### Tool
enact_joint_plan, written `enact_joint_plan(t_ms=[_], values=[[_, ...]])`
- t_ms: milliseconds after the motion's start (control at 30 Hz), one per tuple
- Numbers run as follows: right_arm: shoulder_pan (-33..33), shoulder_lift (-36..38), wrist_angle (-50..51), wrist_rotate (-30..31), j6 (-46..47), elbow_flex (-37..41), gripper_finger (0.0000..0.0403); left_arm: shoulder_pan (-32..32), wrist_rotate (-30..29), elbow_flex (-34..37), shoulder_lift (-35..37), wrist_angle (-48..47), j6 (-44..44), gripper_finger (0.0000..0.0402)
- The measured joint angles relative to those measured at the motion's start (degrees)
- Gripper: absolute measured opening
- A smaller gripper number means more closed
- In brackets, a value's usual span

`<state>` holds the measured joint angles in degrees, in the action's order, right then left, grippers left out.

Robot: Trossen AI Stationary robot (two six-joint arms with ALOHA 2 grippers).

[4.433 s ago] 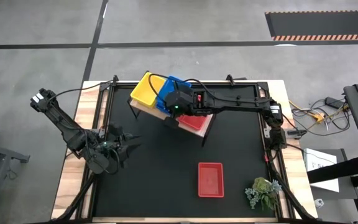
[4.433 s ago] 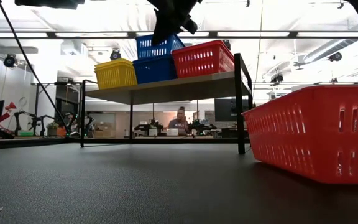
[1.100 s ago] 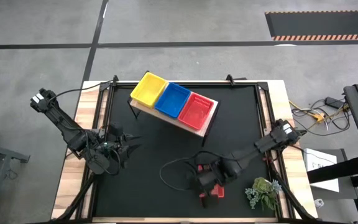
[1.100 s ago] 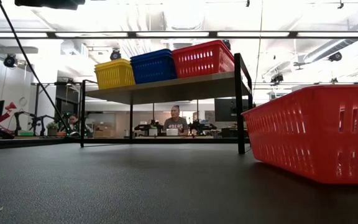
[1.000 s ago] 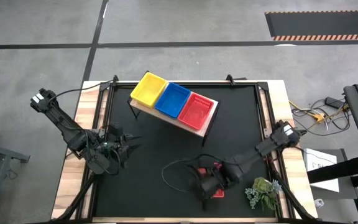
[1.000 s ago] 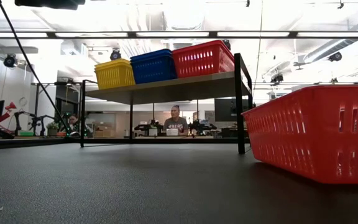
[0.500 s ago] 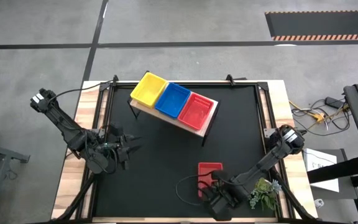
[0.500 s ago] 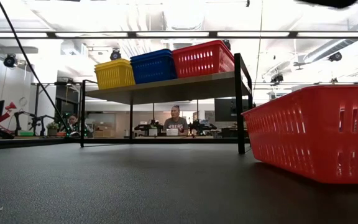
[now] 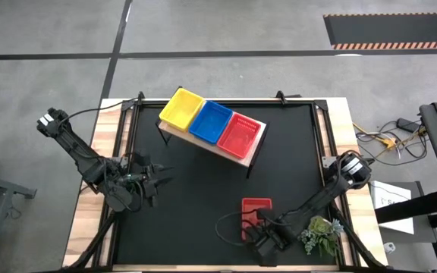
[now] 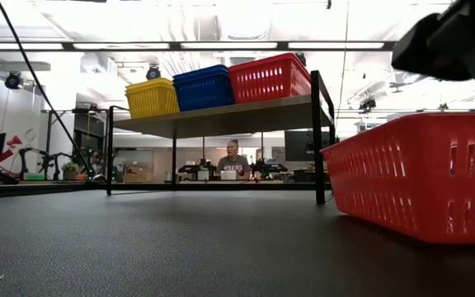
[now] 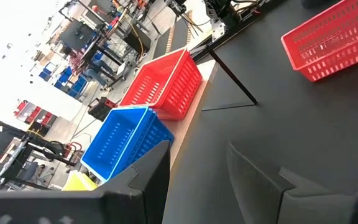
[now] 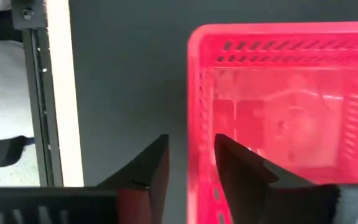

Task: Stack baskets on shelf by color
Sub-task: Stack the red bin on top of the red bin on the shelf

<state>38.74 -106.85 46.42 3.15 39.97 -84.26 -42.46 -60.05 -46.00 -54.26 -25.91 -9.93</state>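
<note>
Right wrist view: right tool (image 12: 188,163) fingers apart, straddling near short-side rim of lone red basket (image 12: 291,112) on surface.

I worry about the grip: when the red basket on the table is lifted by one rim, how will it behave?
The red basket looks like thin mesh plastic and empty, so probably light. Its wall may flex slightly. Held by one rim, it will likely hang tilted.

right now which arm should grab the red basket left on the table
The right. Its gripper is at the loose red basket, open fingers straddling one wall. The left gripper waits open across the table, nowhere near it.
</note>
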Motion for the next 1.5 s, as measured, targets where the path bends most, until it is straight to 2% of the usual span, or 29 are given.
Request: enact_joint_plan(t_ms=[100, 233, 400, 600, 733, 967, 1200, 1333, 1500], values=[[0.02, 0.0, -2.38, -0.05, -0.02, 1.1, 0.009, 0.0, 0.0, 0.0, 0.0, 0.0, 0.0, 0.0143], [0.02, 0.0, -3.34, -0.05, -0.24, 0.56, 0.0023, 0.0, 0.0, -0.07, 0.0, 0.0, -0.02, 0.0143], [0.02, 0.02, -3.24, -0.1, 0.11, -2.92, 0.0014, 0.0, 0.0, -0.04, 0.0, 0.0, -0.02, 0.0143], [0.02, 0.02, -1.68, 2.47, -1.37, -12.12, 0.0013, 0.0, 0.0, -0.04, 0.0, 0.01, -0.02, 0.0143], [0.02, 0.02, -0.42, 8.16, -8.35, -19.54, 0.0012, 0.0, 0.0, -0.04, 0.0, 0.02, -0.02, 0.0143], [-0.12, 0.04, 8.43, 22.16, -22.1, -32.8, 0.0012, 0.0, 0.0, -0.04, 0.0, 0.01, -0.02, 0.0143], [-1.09, 0.15, 20.71, 39.72, -29.45, -44.05, 0.0011, 0.0, 0.0, -0.04, 0.01, 0.0, 0.0, 0.0143], [-4.46, 0.15, 28.36, 43.05, -28.83, -48.44, 0.0011, 0.0, 0.0, -0.04, 0.02, 0.0, -0.01, 0.0143], [-11.8, 0.24, 35.46, 42.9, -23.98, -49.91, 0.0011, 0.0, 0.0, -0.11, 0.02, -0.02, -0.02, 0.0143]])
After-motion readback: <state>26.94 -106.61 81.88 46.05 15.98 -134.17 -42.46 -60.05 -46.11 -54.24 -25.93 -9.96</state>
